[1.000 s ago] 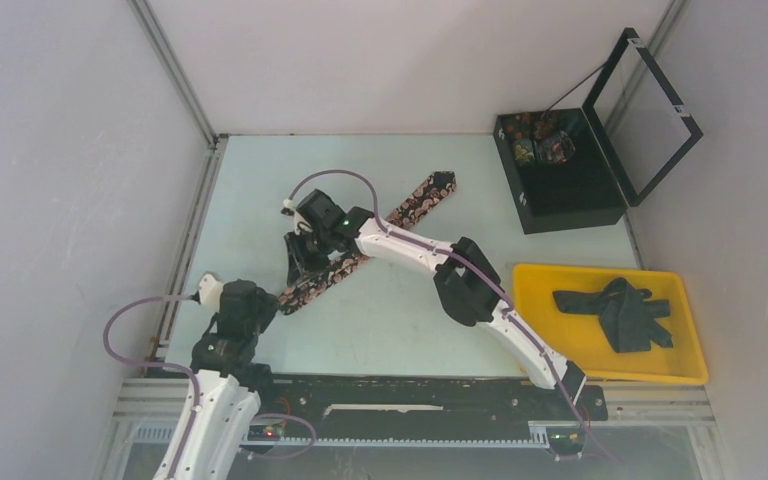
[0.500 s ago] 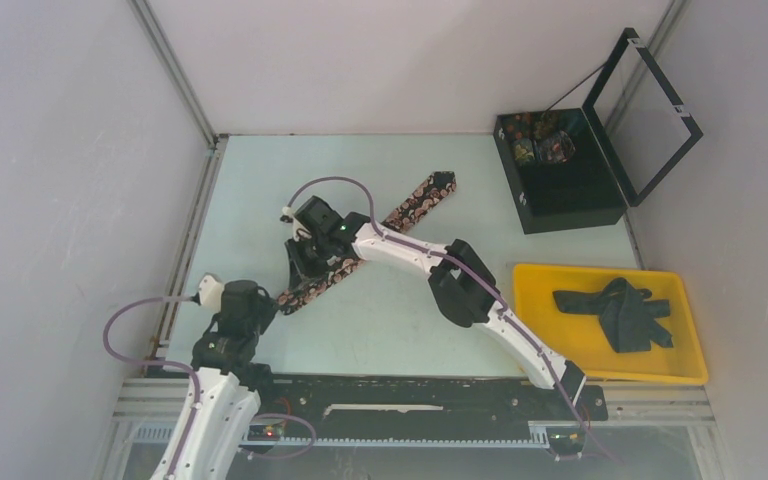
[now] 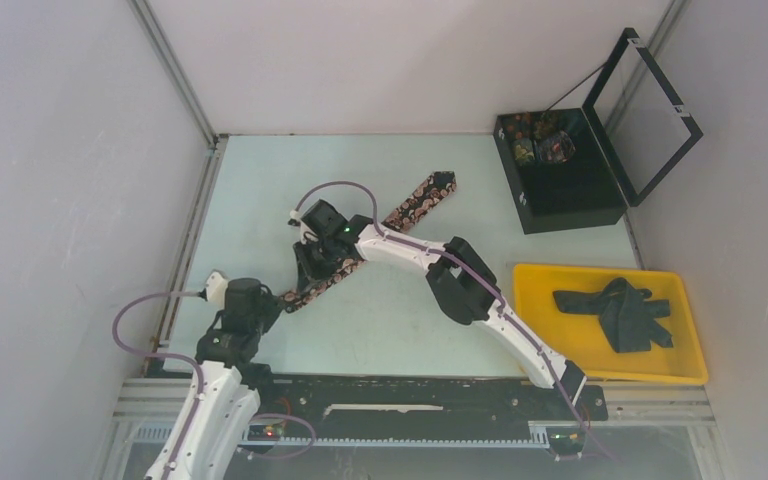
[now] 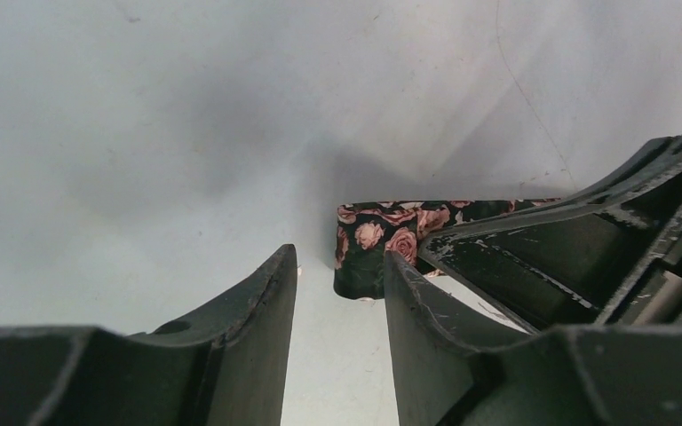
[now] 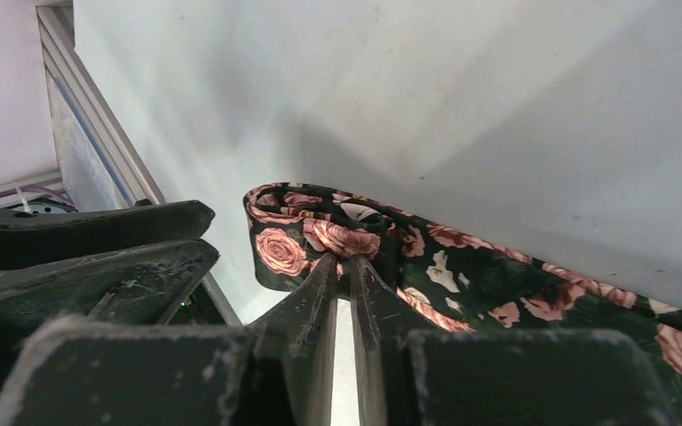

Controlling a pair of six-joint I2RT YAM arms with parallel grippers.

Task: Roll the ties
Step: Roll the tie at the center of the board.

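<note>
Pale green tabletop (image 3: pixel 260 180), grey walls (image 3: pixel 410 60) all round, right pincer (image 5: pixel 344 266) pinched onto the rose-print tie (image 5: pixel 462 266), left pincer (image 4: pixel 339 257) parted, empty

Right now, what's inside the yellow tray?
A heap of dark ties lies in the tray. I can't tell how many there are. The tray floor under the heap is hidden.
</note>
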